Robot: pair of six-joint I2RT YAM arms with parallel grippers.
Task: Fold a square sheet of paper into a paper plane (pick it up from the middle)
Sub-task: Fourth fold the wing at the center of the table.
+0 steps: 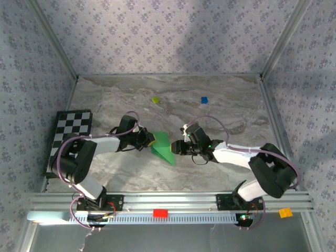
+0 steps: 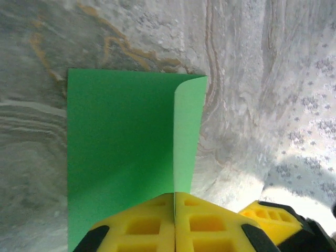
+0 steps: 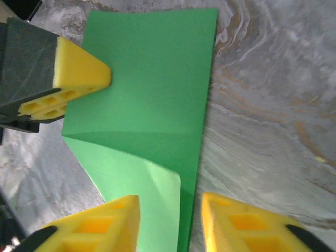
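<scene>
We see the square sheet of paper [image 1: 164,148], partly folded, lying on the marble table [image 1: 226,110] at centre frame in the top view, between both arms. The left gripper [image 1: 151,140] meets its left side. In the left wrist view its yellow fingers [image 2: 210,223] at bottom centre are pressed together, over the flat part of the sheet beside a raised flap. The right gripper [image 3: 170,215], at the bottom of the right wrist view, has jaws apart with the sheet's edge in the gap, unclamped. The checkerboard [image 1: 72,126] sits far left.
</scene>
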